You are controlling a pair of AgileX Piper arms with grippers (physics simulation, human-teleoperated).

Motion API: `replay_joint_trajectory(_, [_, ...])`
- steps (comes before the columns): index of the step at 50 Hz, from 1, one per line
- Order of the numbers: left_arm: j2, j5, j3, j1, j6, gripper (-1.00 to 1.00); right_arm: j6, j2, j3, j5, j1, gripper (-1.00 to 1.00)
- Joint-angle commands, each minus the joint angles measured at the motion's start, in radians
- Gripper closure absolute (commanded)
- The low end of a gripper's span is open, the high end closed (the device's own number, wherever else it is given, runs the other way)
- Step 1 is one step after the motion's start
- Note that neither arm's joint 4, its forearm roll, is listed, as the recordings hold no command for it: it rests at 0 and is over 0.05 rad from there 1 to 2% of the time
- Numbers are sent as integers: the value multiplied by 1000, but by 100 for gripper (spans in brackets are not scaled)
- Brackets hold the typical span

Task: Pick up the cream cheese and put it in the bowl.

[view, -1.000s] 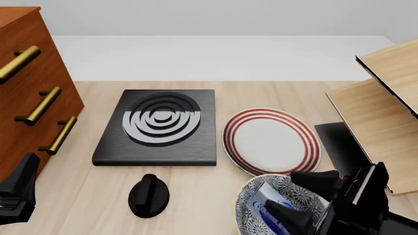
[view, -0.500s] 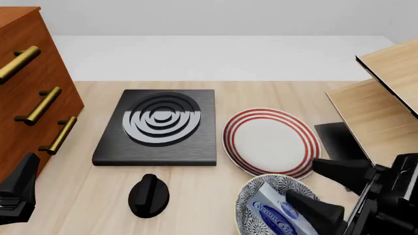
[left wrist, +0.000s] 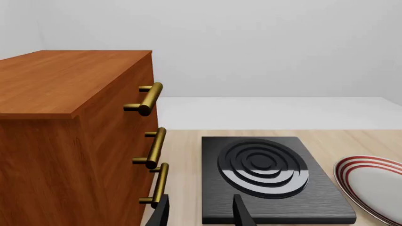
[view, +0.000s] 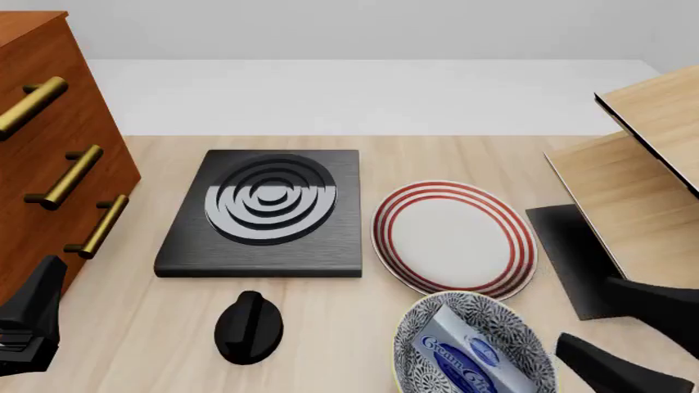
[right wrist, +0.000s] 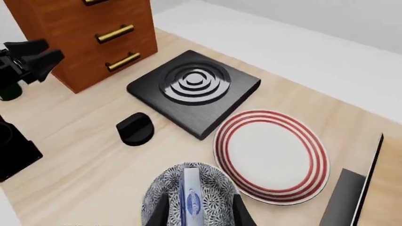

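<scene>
The cream cheese (view: 467,359) lies tilted inside the speckled bowl (view: 480,302) at the table's front right. In the right wrist view the box (right wrist: 190,194) rests in the bowl (right wrist: 157,194) just ahead of my fingertips (right wrist: 161,213). My right gripper (view: 584,313) is open and empty, with the bowl on its left side. My left gripper (view: 33,315) sits at the front left next to the drawers. In the left wrist view its fingers (left wrist: 241,212) stand apart with nothing between them.
A red-ringed white plate (view: 453,237) lies just behind the bowl. A black burner plate (view: 262,214) and a black knob (view: 249,327) sit in the middle. A wooden drawer cabinet (view: 44,147) stands at the left. A wooden shelf (view: 644,164) and a black panel (view: 568,246) stand at the right.
My right gripper has drawn back to the lower right, away from the bowl, open. The cream cheese stays in the bowl. The left arm has not moved.
</scene>
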Motion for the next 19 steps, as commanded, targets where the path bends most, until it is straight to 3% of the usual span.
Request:
replay_joint_trajectory(1, [0, 0, 0, 0, 0, -100, 27, -124, -10, 112, -39, -100])
replay_joint_trajectory(14, [0, 0, 0, 0, 0, -100, 8, -125, -53, 132, -105, -100])
replay_joint_trajectory(19, [0, 0, 0, 0, 0, -100, -17, -125, -76, 148, -170, -100])
